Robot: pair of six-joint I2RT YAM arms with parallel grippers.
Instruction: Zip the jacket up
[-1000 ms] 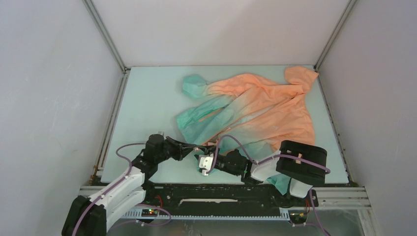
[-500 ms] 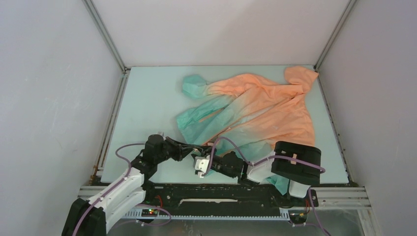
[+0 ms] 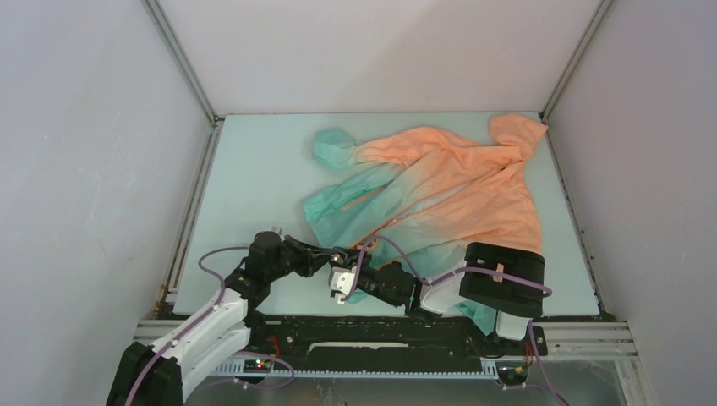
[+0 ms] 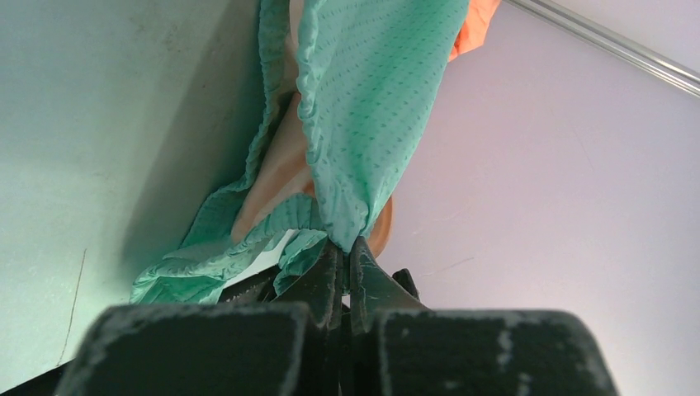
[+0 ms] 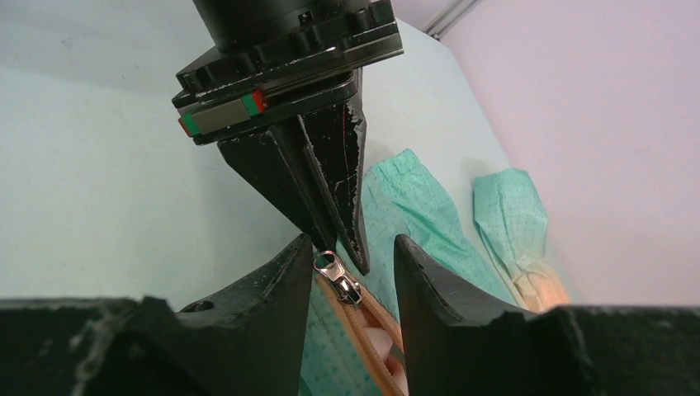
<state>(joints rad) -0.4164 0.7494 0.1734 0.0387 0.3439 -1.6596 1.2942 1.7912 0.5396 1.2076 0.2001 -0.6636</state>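
A: Where do we find the jacket [image 3: 448,182]?

B: It lies crumpled over the far right part of the pale green surface [image 3: 254,169]. Its orange hood end is in the far right corner, and its teal hem trails toward the near edge, where both arms meet it.

A: What do we make of the left tool [image 4: 347,252]?

B: Its fingers are pressed together on a gathered teal edge of the hem. In its own wrist view the fabric rises straight out of the tips, lifted off the surface.

A: And the right tool [image 5: 351,262]?

B: We see it spread, with 1 finger on each side of the orange zipper tape and the metal zipper pull [image 5: 337,272] between them. The pull sits just beside the finger on the left of that view, and we cannot tell whether they touch. A clear gap shows on the other side, so we see nothing pinched.

A: How do the 2 tools stand to each other?

B: Nearly tip to tip, by the middle of the near edge. In the right wrist view the left tool's closed tips point down just above the zipper pull.

A: Can we say how far the zipper is done up?

B: We cannot tell from these views
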